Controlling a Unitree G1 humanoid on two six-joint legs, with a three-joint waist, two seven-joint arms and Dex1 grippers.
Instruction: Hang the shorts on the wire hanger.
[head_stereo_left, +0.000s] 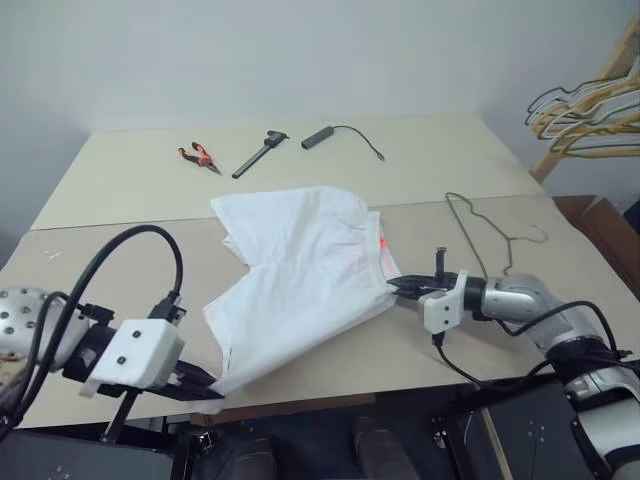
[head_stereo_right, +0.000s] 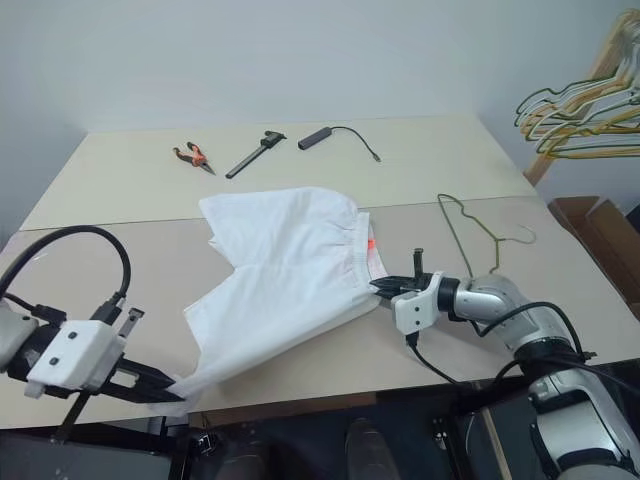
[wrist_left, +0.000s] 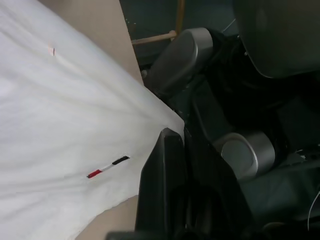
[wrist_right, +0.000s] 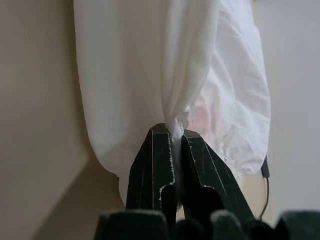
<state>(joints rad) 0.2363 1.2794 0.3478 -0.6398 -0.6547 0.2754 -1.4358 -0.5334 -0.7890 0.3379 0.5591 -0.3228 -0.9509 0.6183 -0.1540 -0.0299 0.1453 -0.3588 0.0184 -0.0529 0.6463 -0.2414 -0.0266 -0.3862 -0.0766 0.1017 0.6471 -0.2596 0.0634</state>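
Left eye view: white shorts (head_stereo_left: 300, 275) spread flat on the beige table (head_stereo_left: 120, 180), pinned at two ends. Right gripper (head_stereo_left: 398, 288) clamped on a bunched pinch of cloth at the waistband side, pinkish-red lining showing just above the pinch. Left gripper (head_stereo_left: 205, 385) closed on a hem corner at the table's near edge (right at the lip, cloth starting to droop over it). Wire hanger (head_stereo_left: 490, 235) lying flat on the table just beyond the right gripper, apart from the shorts, hook pointing away from them.

Risks, as a judgement:
- Thin pinch in the right gripper; any pull across the table likely to slip the cloth free.
- Hem corner at the table edge; a snag on the lip or a slide off likely if dragged toward the robot.
- Both grippers occupied, so no free one for the hanger; releasing one end likely to leave the shorts lying spread on the table.
- Hanger thin and flat against the table; hard to lift without skidding it further from the shorts.
- Cloth spread flat beyond the middle; leg openings hard to find for threading.

Count:
- shorts: one
- single wire hanger on the table: one
- bunch of hangers (head_stereo_left: 590, 110) on a wooden rack, far off past the wire hanger: several, exact number unclear
- orange-handled pliers (head_stereo_left: 198, 156): one
- dark caliper-like tool (head_stereo_left: 260, 153): one
- dark adapter with cable (head_stereo_left: 340, 135): one
- small red and dark marks (wrist_left: 107, 166) on the hem: two, end to end
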